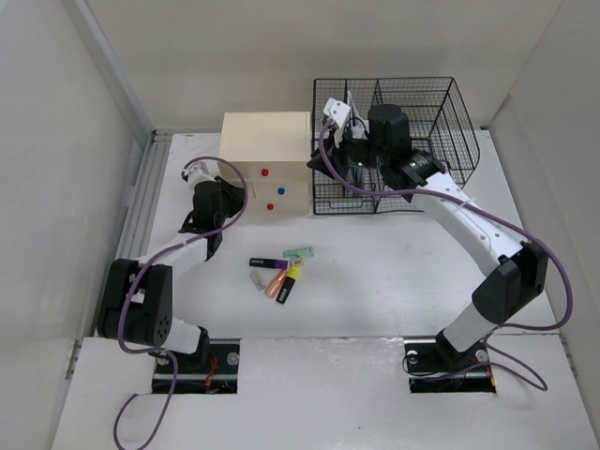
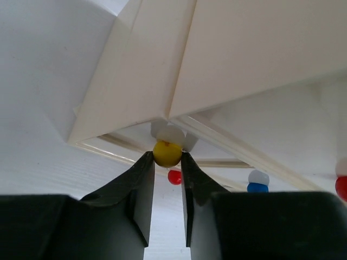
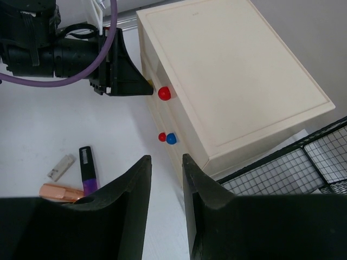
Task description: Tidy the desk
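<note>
The white counter (image 1: 375, 272) fills the floor of the booth, with a ridged rail (image 1: 141, 197) down its left edge; everything else stands or lies on it. At the back, left of centre, sits a beige box (image 1: 267, 141) of drawers, and touching its right side a black wire basket (image 1: 431, 122). The left arm lies low across the counter, reaching to the box's front; the left fingers (image 2: 150, 169) are clenched on a yellow knob (image 2: 167, 153), one on each side of it, right up against the box. Other knobs show on the same face: a red knob (image 1: 265, 172), a blue knob (image 1: 283, 188) lower and to the right, and another red one below that. The right arm bends in from the right, its wrist up over the near left corner of the basket; the right fingers (image 3: 145, 173) hang above the counter just off the box's front corner, a little apart with nothing between them, released. In front of the box, near the middle of the counter, lies a loose cluster of markers: a purple marker (image 1: 267, 263), a green marker (image 1: 298, 252), a yellow marker (image 1: 292, 272) and an orange marker (image 1: 277, 284), with a small pale piece (image 1: 257, 279) just beside them; some touch or overlap, though I cannot tell exactly which.
</note>
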`<state>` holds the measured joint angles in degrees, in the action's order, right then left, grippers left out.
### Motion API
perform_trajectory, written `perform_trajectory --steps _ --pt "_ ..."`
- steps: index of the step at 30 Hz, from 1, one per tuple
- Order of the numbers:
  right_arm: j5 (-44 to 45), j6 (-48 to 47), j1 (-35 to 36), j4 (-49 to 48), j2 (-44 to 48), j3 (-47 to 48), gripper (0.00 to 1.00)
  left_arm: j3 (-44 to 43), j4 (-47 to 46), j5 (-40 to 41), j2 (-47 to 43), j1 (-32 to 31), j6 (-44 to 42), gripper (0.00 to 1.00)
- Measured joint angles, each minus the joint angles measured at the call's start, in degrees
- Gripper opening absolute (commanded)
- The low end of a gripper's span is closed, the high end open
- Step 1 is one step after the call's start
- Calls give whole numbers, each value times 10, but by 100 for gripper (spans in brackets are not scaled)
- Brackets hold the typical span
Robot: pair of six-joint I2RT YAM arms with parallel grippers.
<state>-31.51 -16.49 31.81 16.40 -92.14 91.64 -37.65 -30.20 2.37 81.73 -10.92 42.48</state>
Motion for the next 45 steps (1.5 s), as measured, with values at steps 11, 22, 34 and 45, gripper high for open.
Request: perform_trajectory --steps 11,22,34,45 --pt "-9 0 0 -2 0 0 35 42 -24 10 -31 -9 14 4" --pt "-31 -4 0 -2 -2 -7 38 194 -38 56 -202 -59 48 9" --pt "-33 -99 50 61 -26 -5 60 212 52 65 -299 -68 63 79" --pt "52 -249 170 158 -97 6 38 122 264 56 -591 -75 65 20"
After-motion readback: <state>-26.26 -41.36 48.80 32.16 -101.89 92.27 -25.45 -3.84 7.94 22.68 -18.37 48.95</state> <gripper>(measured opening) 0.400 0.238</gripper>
